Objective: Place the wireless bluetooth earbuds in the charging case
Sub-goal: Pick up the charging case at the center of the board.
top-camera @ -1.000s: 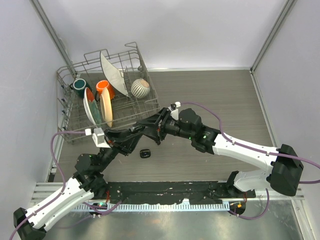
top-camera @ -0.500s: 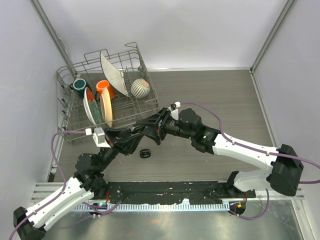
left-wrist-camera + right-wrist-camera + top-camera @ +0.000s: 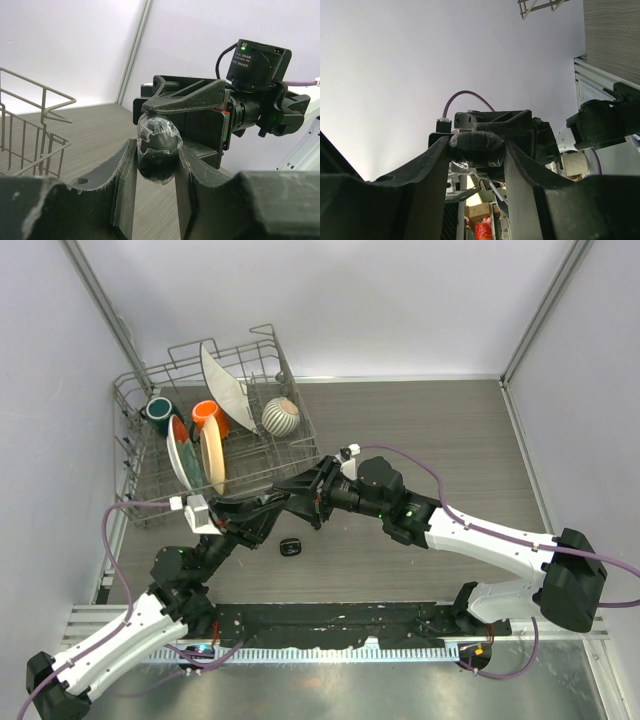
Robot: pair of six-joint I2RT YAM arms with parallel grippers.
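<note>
A black oval charging case, wrapped in clear film, hangs in the air between both arms. In the left wrist view my left gripper is shut on its lower half, with both fingers pressed to its sides. My right gripper is shut on the same case from the opposite side. From above, the two grippers meet over the table: left, right. A small black piece lies on the table just below them; it is too small to tell whether it is an earbud. No earbuds show clearly.
A wire dish rack stands at the back left with plates, a teal cup, an orange cup and a striped bowl. Its near corner lies close behind the grippers. Grey walls enclose the wooden table.
The left wrist has not visibly shifted. The case stays gripped between both grippers, and the small black piece on the table has not moved.
</note>
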